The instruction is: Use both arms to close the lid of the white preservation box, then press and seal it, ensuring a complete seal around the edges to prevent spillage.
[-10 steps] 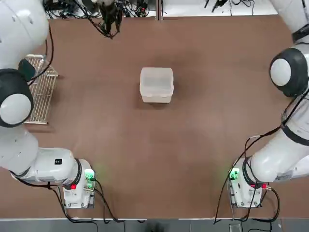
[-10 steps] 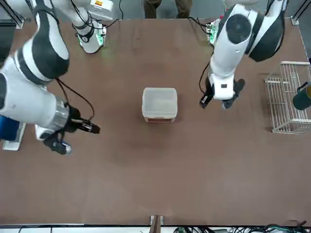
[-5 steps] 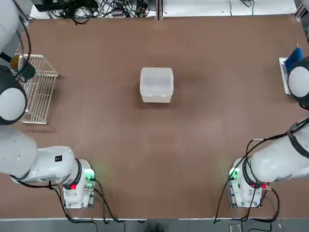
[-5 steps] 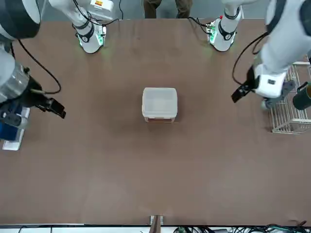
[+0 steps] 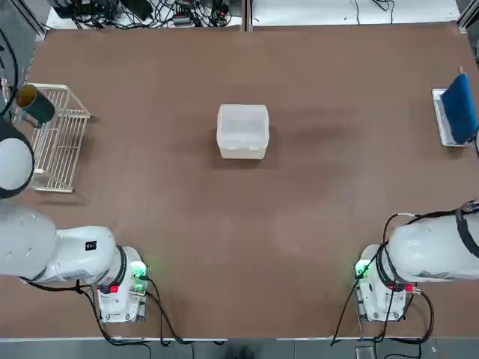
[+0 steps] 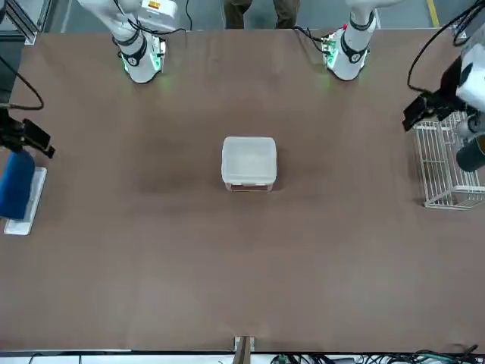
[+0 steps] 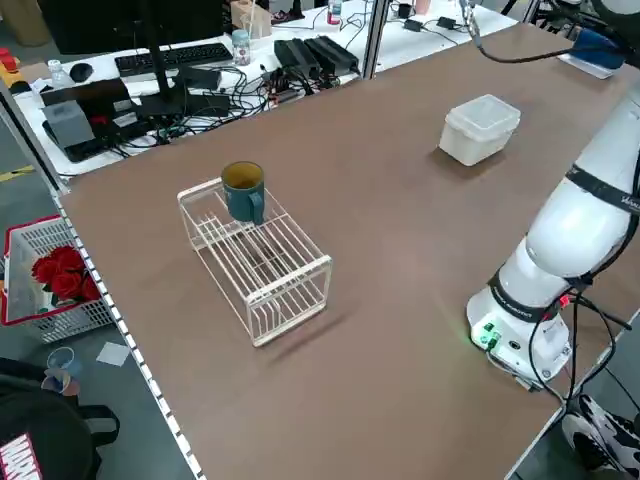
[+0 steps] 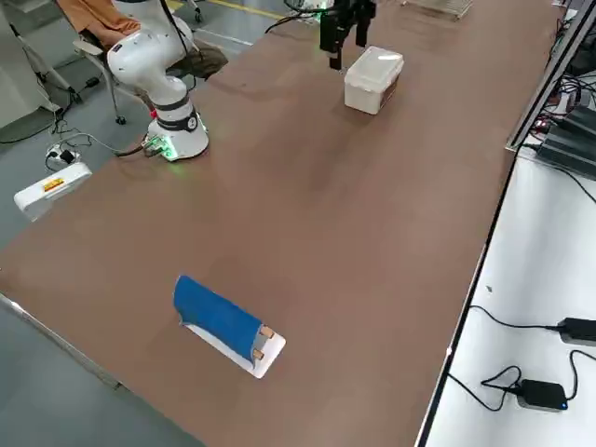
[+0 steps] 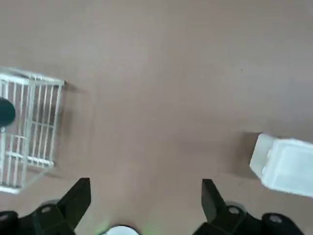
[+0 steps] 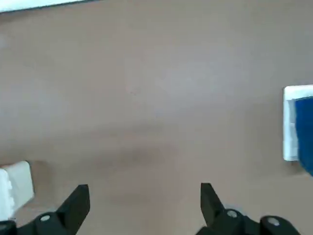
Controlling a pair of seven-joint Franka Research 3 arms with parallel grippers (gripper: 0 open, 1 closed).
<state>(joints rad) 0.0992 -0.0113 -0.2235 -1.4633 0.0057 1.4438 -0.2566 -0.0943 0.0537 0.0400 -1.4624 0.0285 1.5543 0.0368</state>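
1. Both grippers stood well clear of the white preservation box (image 5: 242, 131), which sat mid-table, your top view showed; its lid (image 5: 242, 124) looked down.
2. Your left gripper (image 9: 144, 203) was spread, empty.
3. Right gripper (image 10: 142, 205) likewise; sealing seemed finished.

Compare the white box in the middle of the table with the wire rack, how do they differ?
The box is solid translucent white plastic with its lid down; the rack is open white wire you can see through. The box stands alone mid-table; the rack sits at the table's edge on the robot's left. Nothing rests on the box; a dark green mug sits on the rack. Both are white, rectangular and untouched by either gripper.
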